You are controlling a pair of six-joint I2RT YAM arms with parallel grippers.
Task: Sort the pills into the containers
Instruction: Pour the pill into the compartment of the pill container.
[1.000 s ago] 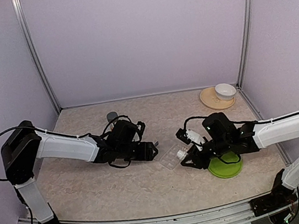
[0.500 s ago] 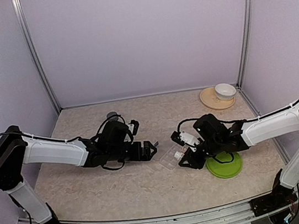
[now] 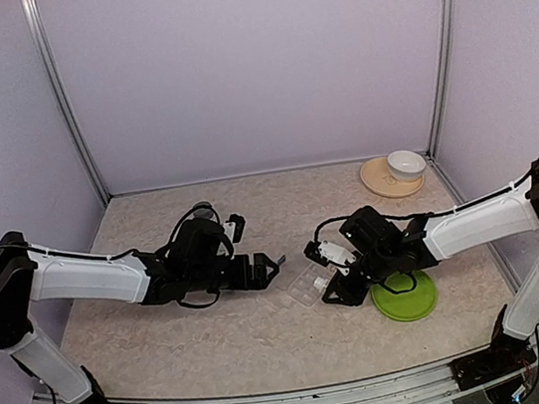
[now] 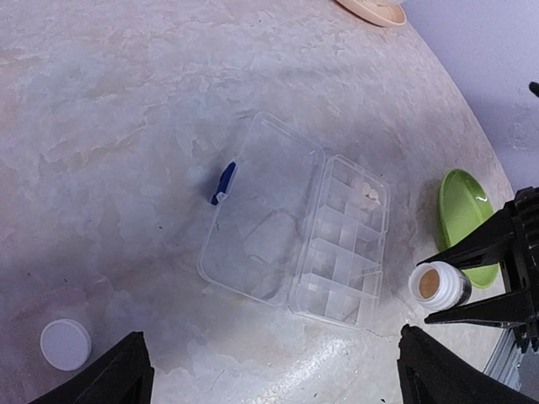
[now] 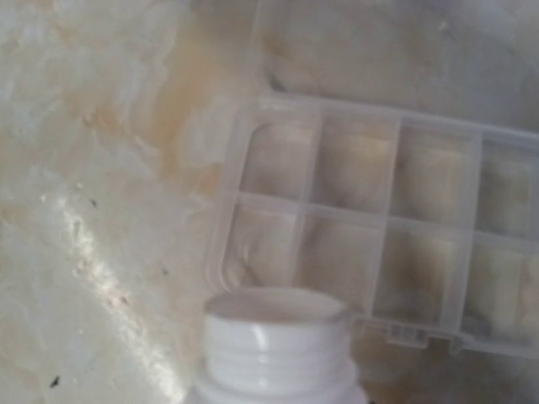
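Nearest the arm bases, the round green plate (image 3: 407,298) lies on the marbled table (image 3: 269,338), just right of the right gripper (image 4: 425,291). Its two black fingers (image 4: 484,248) are closed on an open white pill bottle (image 4: 438,284), one on each side, and the brown-looking contents show through the bottle's mouth. From the right wrist, the threaded neck hangs just off the near corner of the pill box (image 4: 341,252), above bare table rather than above a compartment.

The clear box lies between the two grippers with its lid (image 4: 265,219) swung flat open toward the left arm, a blue latch (image 4: 223,183) on the lid's far edge. One far compartment holds something small and pale; I cannot tell what it is.

The left gripper (image 3: 272,264) hovers near the lid's edge without touching it. Its fingers (image 4: 122,370) are spread wide with nothing between them. A white bottle cap (image 4: 66,343) rests on the table beside one finger.

Open tabletop surrounds the box on its near and far sides. At the far right corner, well apart, a white bowl (image 3: 406,163) sits on a tan plate (image 3: 379,181).
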